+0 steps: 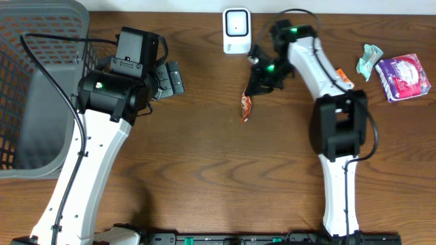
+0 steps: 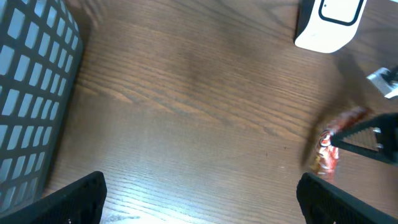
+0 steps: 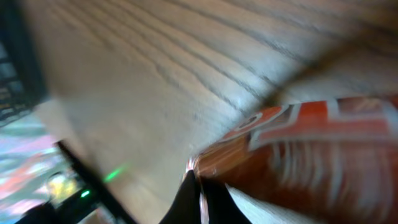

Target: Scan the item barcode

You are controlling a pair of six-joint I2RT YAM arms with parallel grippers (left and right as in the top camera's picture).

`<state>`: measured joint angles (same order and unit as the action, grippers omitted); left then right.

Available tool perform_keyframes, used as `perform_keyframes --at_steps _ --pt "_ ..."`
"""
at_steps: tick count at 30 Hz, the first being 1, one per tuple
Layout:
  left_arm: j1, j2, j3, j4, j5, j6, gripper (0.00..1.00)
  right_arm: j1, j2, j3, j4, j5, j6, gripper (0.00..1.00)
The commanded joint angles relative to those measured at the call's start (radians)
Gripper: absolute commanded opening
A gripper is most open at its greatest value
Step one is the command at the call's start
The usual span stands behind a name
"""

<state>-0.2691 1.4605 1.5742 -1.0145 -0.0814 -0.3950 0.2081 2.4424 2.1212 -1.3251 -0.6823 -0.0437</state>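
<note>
At the far left sits a grey slatted basket [image 1: 41, 41]. Just beside it the left gripper [image 1: 178, 77] hangs over bare wood with its fingers spread wide and nothing between them. Further right, at the back edge of the table, stands the white barcode scanner [image 1: 236, 30]. Near its front the right gripper [image 1: 253, 88] is pinched tight on one end of an orange snack packet [image 1: 246, 106]. I can't tell whether the packet's lower end touches the wood.

The grip is only on a corner, so I'd say the packet will swing. The lift toward the scanner should be slow, with the printed code turned to the scanner's face and held steady there. No barcode shows on the packet, so the wrist may need to roll.

By my count there is one basket, one scanner and one packet in hand. Well to the right lie three more goods: an orange item [image 1: 345, 79] partly hidden by the arm, a teal sachet [image 1: 370, 61] and a purple pack [image 1: 403, 76].
</note>
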Motion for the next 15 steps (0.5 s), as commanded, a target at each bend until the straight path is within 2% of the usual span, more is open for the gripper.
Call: perform_keyframes --at_steps 1,5,12,13,15 --pt "0.004 -0.002 0.014 -0.002 -0.009 0.005 0.98 -0.079 -0.035 -0.126 -0.005 -0.204 -0.132 0.01" --pt "0.004 -0.002 0.014 -0.002 -0.009 0.005 0.98 -0.175 -0.035 -0.241 0.000 -0.249 -0.143 0.01" --pt "0.004 -0.002 0.014 -0.002 -0.009 0.005 0.98 -0.270 -0.058 -0.256 -0.105 -0.183 -0.188 0.01" --pt "0.004 -0.002 0.014 -0.002 -0.009 0.005 0.98 -0.269 -0.069 -0.256 -0.107 -0.183 -0.194 0.02" --pt "0.004 -0.002 0.014 -0.002 -0.009 0.005 0.98 -0.254 -0.093 -0.255 -0.097 -0.184 -0.193 0.10"
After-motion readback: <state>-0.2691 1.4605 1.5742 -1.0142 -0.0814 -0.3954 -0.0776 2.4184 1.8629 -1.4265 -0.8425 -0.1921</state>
